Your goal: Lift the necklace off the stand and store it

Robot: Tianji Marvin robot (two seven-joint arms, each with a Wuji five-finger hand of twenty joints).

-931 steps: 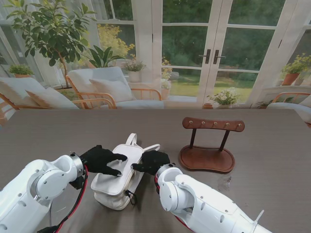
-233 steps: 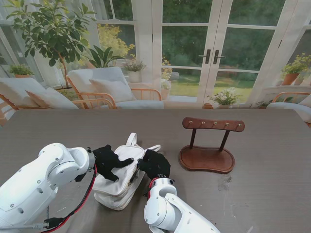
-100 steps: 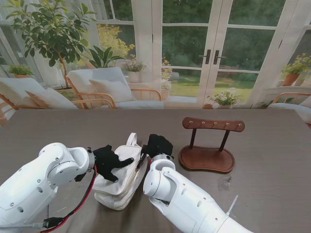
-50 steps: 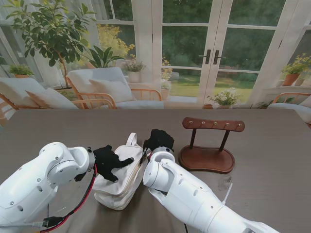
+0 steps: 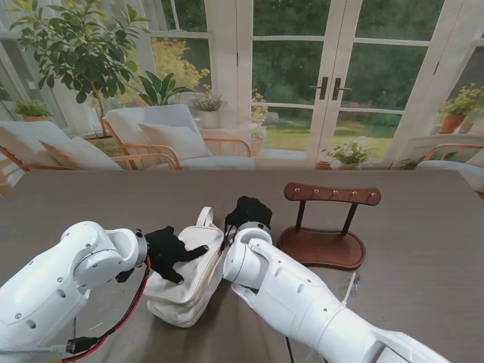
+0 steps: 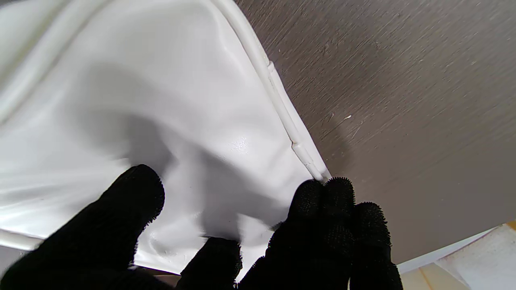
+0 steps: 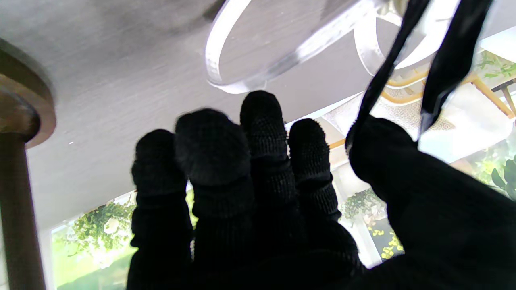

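Note:
A white handbag lies on the table in front of me, its handles pointing away. My left hand rests on top of it with the fingers spread on the white leather. At the bag's far right corner my right hand is raised, the thumb pinching a thin black zipper strap that runs down to the bag. The wooden necklace stand is to the right. I see no necklace on its pegs or anywhere else.
The stand's broad wooden base sits just right of my right arm. Grey table top stretches to the right and far side. Chairs and glass doors lie beyond the far edge.
My right hand has travelled from the bag's near side to its far right corner and risen, drawing the black strap with it. The left hand has stayed on the bag.

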